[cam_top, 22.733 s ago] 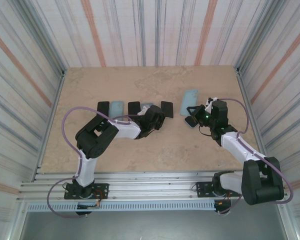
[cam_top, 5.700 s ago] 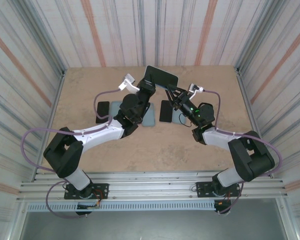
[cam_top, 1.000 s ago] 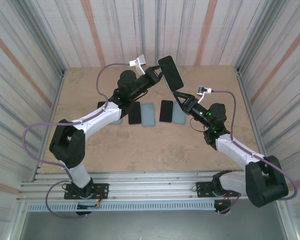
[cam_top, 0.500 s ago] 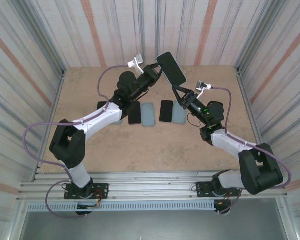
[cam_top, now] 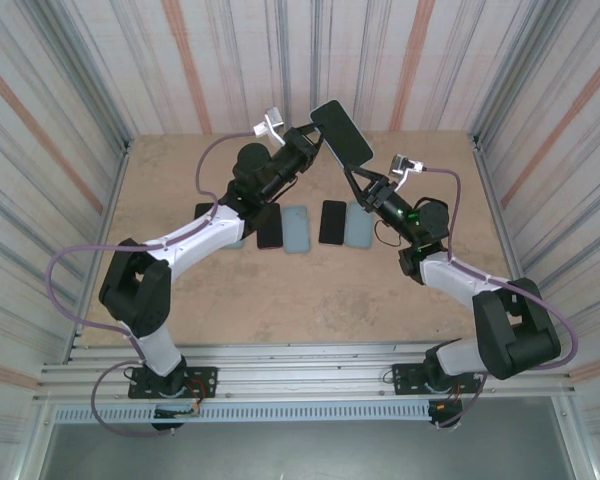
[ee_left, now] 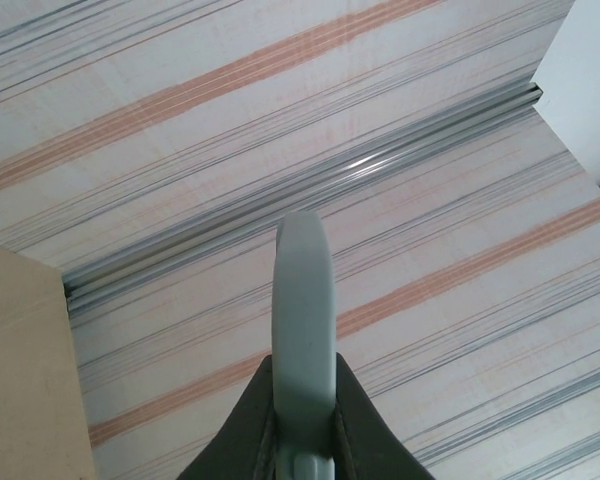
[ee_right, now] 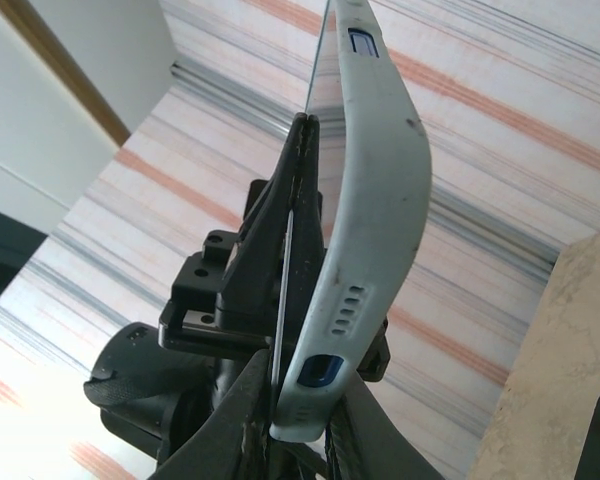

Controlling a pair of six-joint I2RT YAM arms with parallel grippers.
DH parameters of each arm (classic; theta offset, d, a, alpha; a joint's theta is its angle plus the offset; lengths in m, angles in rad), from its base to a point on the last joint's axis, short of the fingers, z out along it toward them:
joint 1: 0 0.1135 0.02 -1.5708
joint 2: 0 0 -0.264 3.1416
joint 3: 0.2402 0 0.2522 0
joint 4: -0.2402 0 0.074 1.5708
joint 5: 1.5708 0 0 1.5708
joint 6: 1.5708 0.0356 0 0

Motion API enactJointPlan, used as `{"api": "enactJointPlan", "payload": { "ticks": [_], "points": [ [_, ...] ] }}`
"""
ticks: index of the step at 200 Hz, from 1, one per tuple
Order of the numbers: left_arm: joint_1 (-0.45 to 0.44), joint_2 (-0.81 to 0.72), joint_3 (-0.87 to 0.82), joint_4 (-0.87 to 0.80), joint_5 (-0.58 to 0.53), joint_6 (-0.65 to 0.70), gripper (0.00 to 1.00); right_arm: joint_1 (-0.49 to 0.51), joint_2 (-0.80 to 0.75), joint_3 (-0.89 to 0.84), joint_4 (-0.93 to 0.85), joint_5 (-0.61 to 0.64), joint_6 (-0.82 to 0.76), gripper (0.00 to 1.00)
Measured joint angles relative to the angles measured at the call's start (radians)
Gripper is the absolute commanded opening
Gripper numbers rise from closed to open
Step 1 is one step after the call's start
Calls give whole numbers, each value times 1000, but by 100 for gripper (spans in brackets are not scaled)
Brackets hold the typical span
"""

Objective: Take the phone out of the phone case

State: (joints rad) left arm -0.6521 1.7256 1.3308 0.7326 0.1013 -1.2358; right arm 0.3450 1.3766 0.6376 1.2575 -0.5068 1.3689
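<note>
A black phone in a pale blue phone case (cam_top: 342, 133) hangs high above the back of the table, held by my left arm. My left gripper (cam_top: 314, 144) is shut on its upper left side. In the left wrist view the case's rounded edge (ee_left: 303, 320) stands clamped between the left gripper's (ee_left: 303, 385) black fingers. My right gripper (cam_top: 356, 176) is part open around the lower end. Seen from the right wrist, the case (ee_right: 378, 190) bows away from the phone's thin glass edge (ee_right: 290, 260), and the right gripper (ee_right: 305, 415) flanks both at the bottom.
On the tan table (cam_top: 180, 180) lies a row of black phones (cam_top: 270, 227) (cam_top: 332, 222) and empty pale blue cases (cam_top: 297, 229) (cam_top: 358, 225), under the raised arms. Another black phone (cam_top: 207, 214) lies at the row's left end. Striped walls close in three sides.
The right gripper has risen to the phone's lower end. The left gripper has risen high above the table and shut on the phone.
</note>
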Motion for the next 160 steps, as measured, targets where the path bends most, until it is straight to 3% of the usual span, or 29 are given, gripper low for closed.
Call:
{"api": "enactJointPlan", "payload": {
  "ticks": [49,160],
  "points": [
    [-4,0,0,-3,-6,-25,3,-7,8,6,4,-49,-27,23],
    [-3,0,6,-19,-17,-93,1,-50,33,33,32,-140,-42,10]
  ]
}}
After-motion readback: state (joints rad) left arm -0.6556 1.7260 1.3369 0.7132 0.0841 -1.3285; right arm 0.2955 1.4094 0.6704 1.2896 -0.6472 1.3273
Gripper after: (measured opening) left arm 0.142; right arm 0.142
